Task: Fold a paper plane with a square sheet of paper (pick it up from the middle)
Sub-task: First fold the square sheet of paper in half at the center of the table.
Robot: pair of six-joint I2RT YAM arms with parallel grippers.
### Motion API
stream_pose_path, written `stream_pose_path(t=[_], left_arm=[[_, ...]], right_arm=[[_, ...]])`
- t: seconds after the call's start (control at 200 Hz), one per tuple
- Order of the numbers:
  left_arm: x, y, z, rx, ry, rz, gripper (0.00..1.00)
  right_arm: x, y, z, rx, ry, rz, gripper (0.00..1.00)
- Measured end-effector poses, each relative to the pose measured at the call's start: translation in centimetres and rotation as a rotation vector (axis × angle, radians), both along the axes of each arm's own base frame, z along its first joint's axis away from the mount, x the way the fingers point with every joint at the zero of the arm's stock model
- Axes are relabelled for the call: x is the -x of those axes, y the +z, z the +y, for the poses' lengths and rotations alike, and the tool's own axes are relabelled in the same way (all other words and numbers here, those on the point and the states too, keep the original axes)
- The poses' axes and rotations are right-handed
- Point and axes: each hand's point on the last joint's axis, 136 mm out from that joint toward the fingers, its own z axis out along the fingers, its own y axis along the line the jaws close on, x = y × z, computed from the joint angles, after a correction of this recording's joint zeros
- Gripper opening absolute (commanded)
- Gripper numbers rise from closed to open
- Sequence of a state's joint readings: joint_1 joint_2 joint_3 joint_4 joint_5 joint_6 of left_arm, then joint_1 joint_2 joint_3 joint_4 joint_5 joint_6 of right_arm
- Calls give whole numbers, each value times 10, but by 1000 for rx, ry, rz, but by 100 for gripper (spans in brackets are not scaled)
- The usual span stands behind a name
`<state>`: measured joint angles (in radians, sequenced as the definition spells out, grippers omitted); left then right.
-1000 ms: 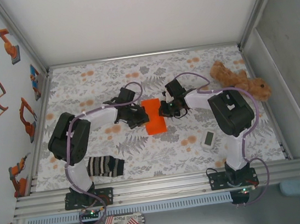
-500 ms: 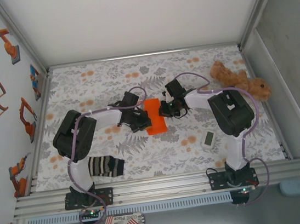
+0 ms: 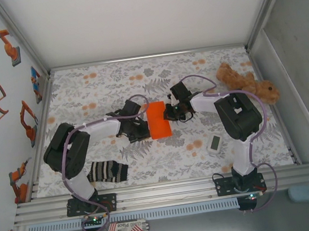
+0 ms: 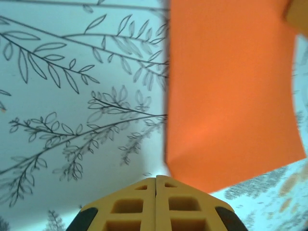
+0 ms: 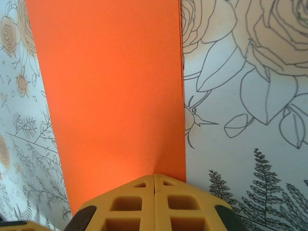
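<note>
The square sheet of paper (image 3: 158, 120) lies on the patterned tablecloth as a bright orange, folded upright rectangle. It also appears in the left wrist view (image 4: 231, 91) and the right wrist view (image 5: 110, 96). My left gripper (image 3: 147, 132) is shut, its fingertips (image 4: 155, 179) low on the cloth right at the paper's near left corner. My right gripper (image 3: 167, 114) is shut too, and its tips (image 5: 154, 176) press down on the paper just inside its right edge. Nothing sits between either pair of fingers. The paper plane is out of view.
A striped black-and-white sock (image 3: 108, 171) lies near the left arm's base. A brown plush toy (image 3: 247, 83) sits at the right back, and a small white device (image 3: 215, 143) lies beside the right arm. Metal frame rails bound the table.
My left arm has dropped and swung its elbow leftward, and its gripper has slid toward the near left corner of the paper, uncovering more orange. The right arm has barely moved.
</note>
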<state>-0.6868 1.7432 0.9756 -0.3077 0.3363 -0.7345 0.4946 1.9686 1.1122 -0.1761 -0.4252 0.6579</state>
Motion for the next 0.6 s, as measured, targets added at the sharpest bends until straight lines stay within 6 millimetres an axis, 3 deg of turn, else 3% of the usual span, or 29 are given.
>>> stream_pose_path(t=[0.145, 0.225, 0.315, 0.461, 0.601], left_arm=[[-18, 30, -22, 100, 25, -78, 0], [-24, 34, -36, 143, 29, -88, 0], [-26, 21, -46, 152, 27, -62, 0], [-16, -8, -46, 114, 21, 11, 0], [-10, -14, -42, 107, 20, 25, 0]], right_arm=[[0, 0, 0, -2, 0, -4, 0], [0, 0, 0, -3, 0, -5, 0], [0, 0, 0, -3, 0, -5, 0], [0, 0, 0, -4, -4, -3, 0], [0, 0, 0, -6, -8, -1, 0]])
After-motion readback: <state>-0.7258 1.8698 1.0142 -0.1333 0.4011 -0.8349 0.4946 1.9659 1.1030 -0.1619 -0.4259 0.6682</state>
